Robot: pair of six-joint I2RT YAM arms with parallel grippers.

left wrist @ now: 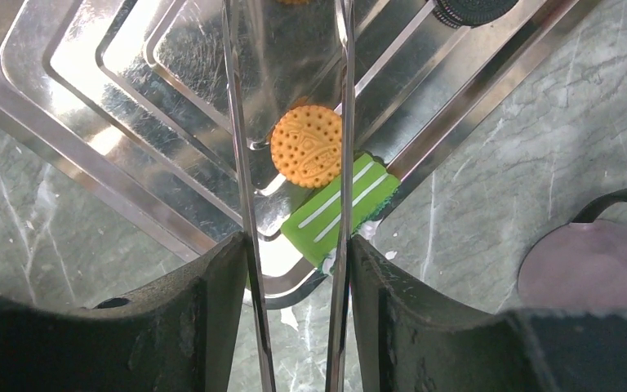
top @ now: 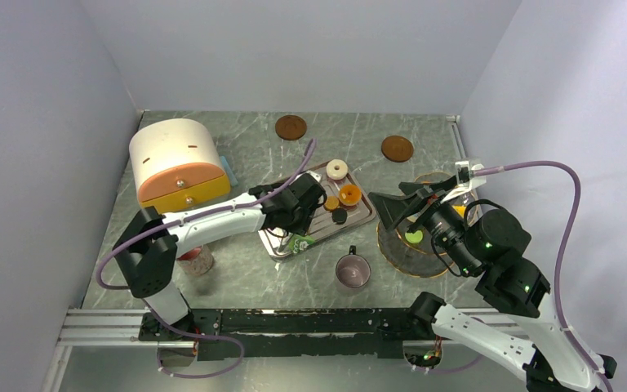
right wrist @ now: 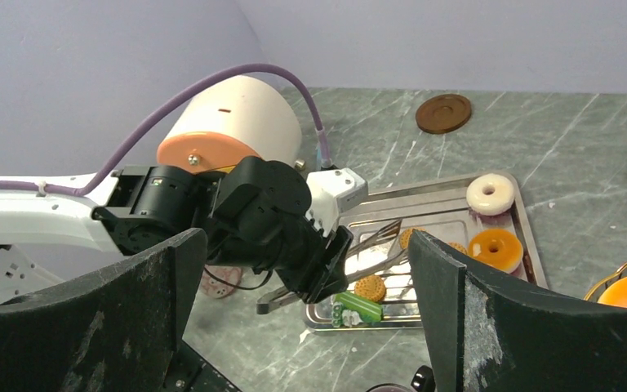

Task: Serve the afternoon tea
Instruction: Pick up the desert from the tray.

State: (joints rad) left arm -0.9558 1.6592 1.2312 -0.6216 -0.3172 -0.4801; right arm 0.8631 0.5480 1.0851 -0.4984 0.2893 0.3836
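Left gripper (left wrist: 294, 245): the jaws are closed on a pair of metal tongs (left wrist: 243, 163), with one dark finger pressed on each arm. The two tong arms stay apart and run straight forward from the jaws, over the steel tray (left wrist: 90, 122).
Orange biscuit (left wrist: 306, 145): it lies flat on the tray between the two tong arms, a little ahead of the jaws. It seems to touch the arm on the mug's side, but the glare makes this hard to tell. It is apart from the other arm.
Green wafer (left wrist: 340, 208): a small bar with two white stripes. It rests on the tray's rim just ahead of the jaws, partly under the arm on the mug's side and just beside the biscuit.
Black sandwich cookie (left wrist: 473, 10): it is on the tray, well ahead of the jaws and outside the tong arms.
Cream ring (top: 337, 169) and orange ring (top: 349, 194): both sit at the far end of the tray, beyond the tongs.
Mug (top: 353, 269): pinkish-grey and upright, it stands on the table off the tray, beside the left jaws and between the two grippers.
Right gripper (top: 404, 200): the jaws stand wide and hold nothing. They hang above a gold-rimmed plate (top: 433, 260) and face toward the left gripper.
Green round treat (top: 414, 238): it lies on that plate, under the right jaws.
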